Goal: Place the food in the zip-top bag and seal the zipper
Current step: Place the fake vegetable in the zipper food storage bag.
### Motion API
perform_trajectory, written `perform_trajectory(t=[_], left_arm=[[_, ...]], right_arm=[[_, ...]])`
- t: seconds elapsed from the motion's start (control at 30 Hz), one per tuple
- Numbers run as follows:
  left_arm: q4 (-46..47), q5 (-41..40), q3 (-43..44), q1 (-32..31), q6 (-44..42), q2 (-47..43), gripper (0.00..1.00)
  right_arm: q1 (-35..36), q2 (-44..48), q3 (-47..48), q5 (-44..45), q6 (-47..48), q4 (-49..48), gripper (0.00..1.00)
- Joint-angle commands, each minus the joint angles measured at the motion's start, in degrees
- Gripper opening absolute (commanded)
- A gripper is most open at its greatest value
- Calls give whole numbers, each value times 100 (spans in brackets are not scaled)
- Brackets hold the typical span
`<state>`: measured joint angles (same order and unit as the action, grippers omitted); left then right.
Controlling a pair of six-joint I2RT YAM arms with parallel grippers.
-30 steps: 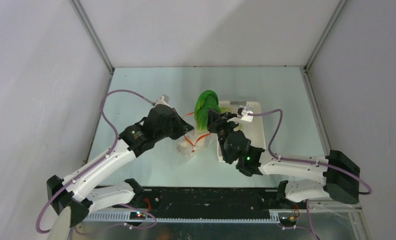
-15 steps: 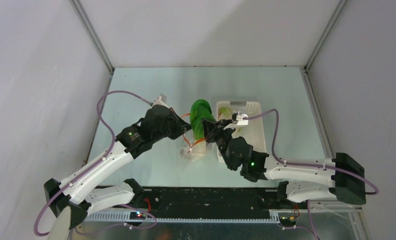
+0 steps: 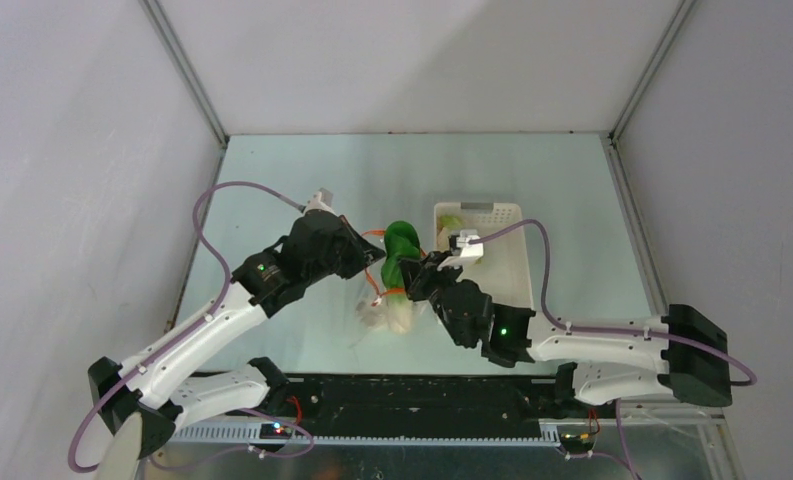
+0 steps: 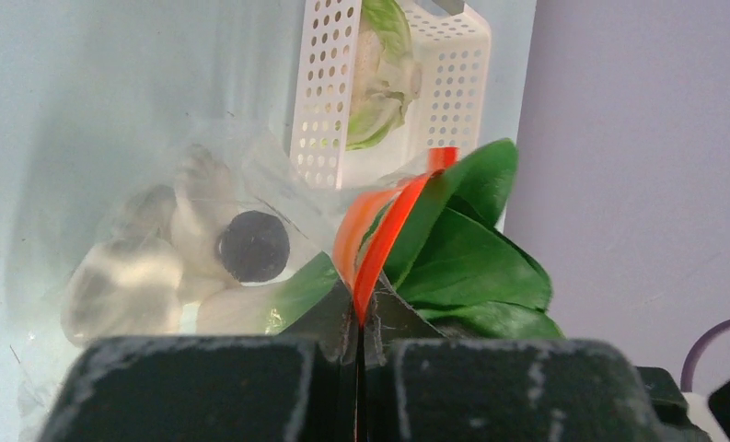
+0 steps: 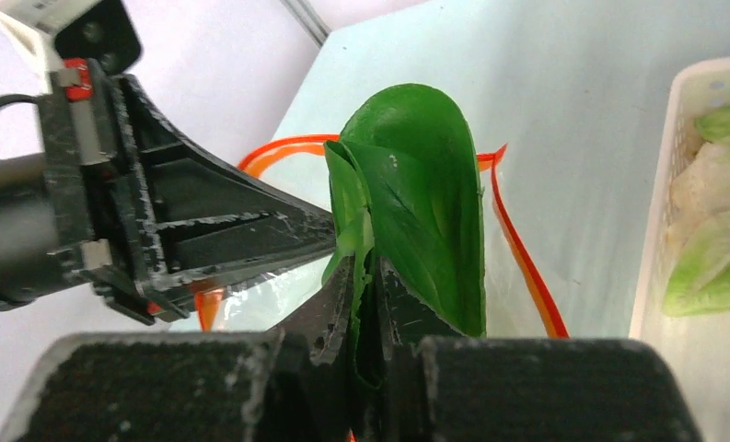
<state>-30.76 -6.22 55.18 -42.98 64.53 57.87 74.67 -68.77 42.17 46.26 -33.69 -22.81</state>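
A: Can you see where the bag point(image 3: 370, 318) is?
B: It's hanging crumpled from the left gripper between the arms, just left of the basket point(image 3: 507, 275). It's so clear that from above I mostly make out the pale lumps point(image 4: 126, 285) inside. There's a dark ball point(image 4: 253, 246) among them.
A: And the left gripper point(image 4: 359, 318)?
B: Pinched right together on the zipper point(image 4: 379, 226), with the orange strip squeezed flat between its fingers. The strip's far end runs behind the leaves, and I can't find any slider.
A: The right gripper point(image 5: 365, 276)?
B: Closed nearly flat on a leaf of the bok choy point(image 5: 416, 184), with the leaves pointing up and away. The orange strip loops round both sides of the leaves, so the mouth stands open around them.
A: Is its stem in the bag?
B: Hard to say. The grippers' own fingers block the lower part in both wrist views, and from above I see only a pale shape below the leaves, through the plastic. There's something white and green low in the bag near the ball. Through the creased plastic I can't tell whether it belongs to the bok choy.
A: Anything in the basket?
B: One pale green leafy piece point(image 4: 379, 83) at the far end. In the wrist views the basket is cut off at the edge.
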Motion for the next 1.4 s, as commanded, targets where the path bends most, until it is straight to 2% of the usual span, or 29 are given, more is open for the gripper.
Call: perform_trajectory(t=[0.0,0.13,0.3,0.37,0.6,0.83,1.0,1.1,1.2,1.37], left_arm=[[320,-98,9,26,105,-97,0],[407,-71,-10,20,74,-72,0],[417,-29,38,27,7,26,0],[388,-74,38,24,-7,50,0],[233,-140,159,46,-214,198,0],[161,-244,306,79,-604,104,0],[-56,-432,603,75,-1111,93,0],[-65,-362,825,74,-1370,137,0],[-26,-210,928,67,-1576,159,0],[44,-50,917,53,-1724,172,0]], right_arm=[[-22,-234,-25,268,-478,499,0],[-291,-451,93,-238,-1103,1004,0],[-309,-548,332,-326,-1204,1446,0],[-292,-327,343,-429,-1173,1516,0],[-100,483,154,-1389,316,907,0],[-280,886,151,-2265,522,1662,0],[-616,767,211,-3033,487,2037,0],[-724,496,421,-3056,365,2454,0],[-815,116,783,-2715,157,2942,0],[-857,-219,1205,-2748,430,3067,0]])
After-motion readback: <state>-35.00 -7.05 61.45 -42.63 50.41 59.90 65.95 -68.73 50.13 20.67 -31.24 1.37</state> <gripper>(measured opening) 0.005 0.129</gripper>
